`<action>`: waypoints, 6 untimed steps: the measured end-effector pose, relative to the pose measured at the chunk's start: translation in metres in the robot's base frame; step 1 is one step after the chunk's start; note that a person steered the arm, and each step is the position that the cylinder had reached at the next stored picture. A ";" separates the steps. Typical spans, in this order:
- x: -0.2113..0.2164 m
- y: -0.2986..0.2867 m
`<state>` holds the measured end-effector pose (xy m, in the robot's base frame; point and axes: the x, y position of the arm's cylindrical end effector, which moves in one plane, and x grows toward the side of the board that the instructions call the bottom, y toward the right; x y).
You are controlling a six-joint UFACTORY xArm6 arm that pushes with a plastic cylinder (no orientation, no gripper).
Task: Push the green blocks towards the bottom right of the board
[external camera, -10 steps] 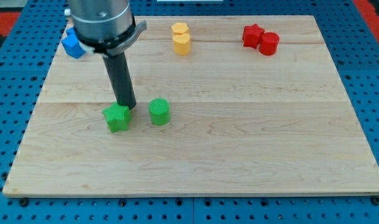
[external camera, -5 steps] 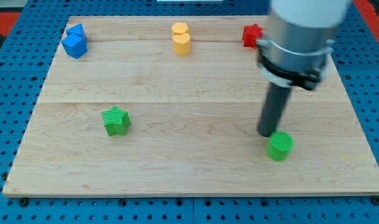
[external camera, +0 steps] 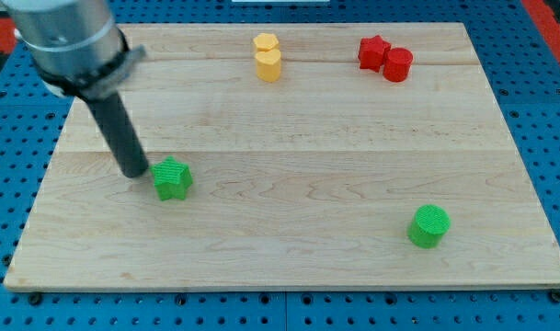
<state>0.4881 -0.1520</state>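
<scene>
**One green block placed, one left to push**

Two green blocks lie on the worktop [external camera: 289, 138] in the camera view. The green cylinder [external camera: 429, 225] sits near the bottom right, so I judge this part done. The green star [external camera: 172, 177] is at the view's left, well apart from it. My tip [external camera: 135, 173] stands just beside the star, on its left side, ready to push rightward. No jaws exist on this rod, so nothing is held. Yellow blocks [external camera: 268, 56] and red blocks [external camera: 386, 58] rest along the top edge.
</scene>
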 end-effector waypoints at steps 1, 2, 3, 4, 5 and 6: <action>0.005 0.086; 0.019 0.176; -0.018 0.103; 0.022 0.066; 0.048 0.143; 0.046 0.228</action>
